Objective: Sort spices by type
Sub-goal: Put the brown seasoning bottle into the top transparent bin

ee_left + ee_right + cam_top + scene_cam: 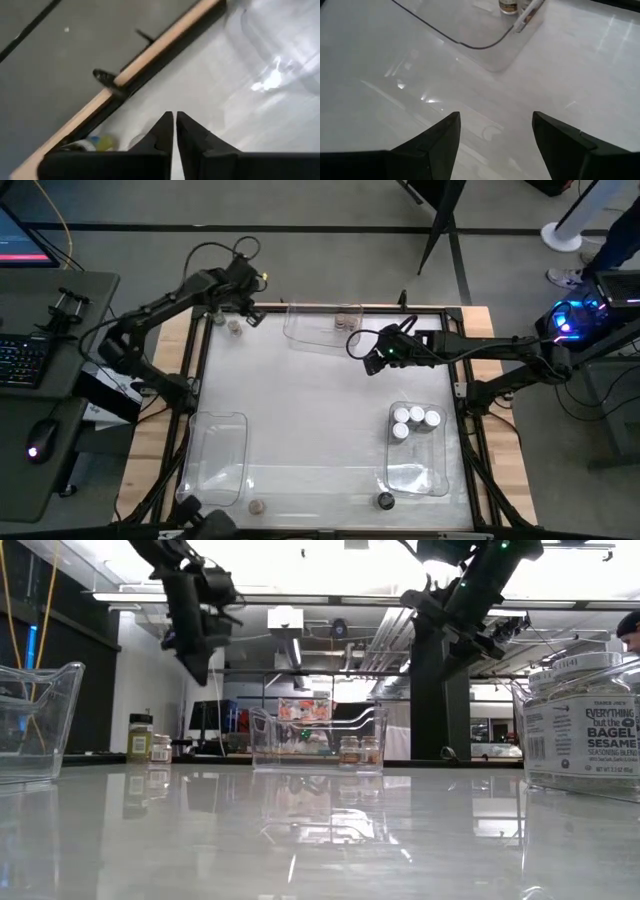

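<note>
Two spice jars point(227, 324) stand on the table's far left corner, also seen in the low view point(148, 740). My left gripper point(247, 308) is shut and hangs above the table just right of them point(198, 655); its shut fingertips point(174, 125) touch nothing. My right gripper point(363, 347) is open point(495, 130) and hovers over bare table near the far clear bin point(320, 330), which holds two brown-lidded jars point(346, 316) point(509, 6). Four white-lidded jars point(415, 420) stand in the right bin point(420, 475).
A clear bin point(215, 455) sits at the near left. Two loose jars stand at the near edge: a tan-lidded one point(257, 506) and a black-lidded one point(386, 500). A bagel-seasoning jar point(585, 720) looms close in the low view. A person's feet point(570, 255) show beyond the table.
</note>
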Motion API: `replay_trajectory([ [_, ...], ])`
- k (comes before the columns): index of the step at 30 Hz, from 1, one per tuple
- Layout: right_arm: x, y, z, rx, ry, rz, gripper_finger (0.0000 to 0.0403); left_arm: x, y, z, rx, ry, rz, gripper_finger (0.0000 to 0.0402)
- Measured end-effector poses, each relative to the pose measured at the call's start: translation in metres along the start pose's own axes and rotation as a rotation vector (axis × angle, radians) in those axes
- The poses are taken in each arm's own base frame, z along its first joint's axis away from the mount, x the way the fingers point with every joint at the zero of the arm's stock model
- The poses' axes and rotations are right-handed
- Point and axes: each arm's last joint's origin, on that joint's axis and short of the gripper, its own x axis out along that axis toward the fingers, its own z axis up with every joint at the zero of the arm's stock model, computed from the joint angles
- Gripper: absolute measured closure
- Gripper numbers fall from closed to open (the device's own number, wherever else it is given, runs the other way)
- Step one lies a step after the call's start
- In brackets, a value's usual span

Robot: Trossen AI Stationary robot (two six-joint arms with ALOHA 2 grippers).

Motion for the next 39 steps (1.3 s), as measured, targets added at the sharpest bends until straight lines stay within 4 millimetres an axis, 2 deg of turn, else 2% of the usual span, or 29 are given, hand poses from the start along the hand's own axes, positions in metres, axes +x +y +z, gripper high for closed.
replay_trajectory([
  [4, 0.000, 0.000, 0.000, -0.024, 0.005, 0.010, 0.0160, 0.017, 0.009, 0.001, 0.098, 0.139, 0.021, 0.0343],
  [7, 0.000, 0.001, 0.000, -0.034, 0.010, 0.014, 0.0160, 0.029, 0.016, -0.001, 0.097, 0.273, 0.070, 0.0301],
  [9, 0.000, 0.001, 0.000, -0.043, 0.010, 0.014, 0.0160, 0.041, 0.016, -0.006, 0.064, 0.368, 0.076, 0.0291],
  [11, 0.000, 0.001, 0.000, -0.043, 0.010, 0.014, 0.0160, 0.051, 0.016, -0.011, 0.002, 0.431, 0.086, 0.0310],
  [13, 0.000, 0.001, 0.000, -0.044, 0.010, 0.014, 0.0160, 0.061, 0.013, -0.019, -0.035, 0.461, 0.081, 0.0359],
  [15, 0.000, 0.001, 0.000, -0.044, 0.010, 0.014, 0.0160, 0.067, 0.010, -0.024, -0.103, 0.417, 0.084, 0.0389],
  [19, 0.000, 0.001, 0.000, -0.044, 0.010, 0.014, 0.0160, 0.067, 0.009, -0.036, -0.250, 0.279, 0.128, 0.0399],
  [25, 0.000, 0.001, 0.000, -0.044, 0.010, 0.014, 0.0160, 0.075, 0.006, -0.059, -0.370, 0.208, 0.199, 0.0401],
  [32, 0.000, 0.001, 0.000, -0.041, 0.020, 0.025, 0.0160, 0.077, 0.000, -0.057, -0.435, 0.103, 0.226, 0.0401],
  [39, 0.000, 0.001, -0.001, -0.041, 0.027, 0.031, 0.0160, 0.081, 0.002, -0.062, -0.433, 0.159, 0.237, 0.0401],
])
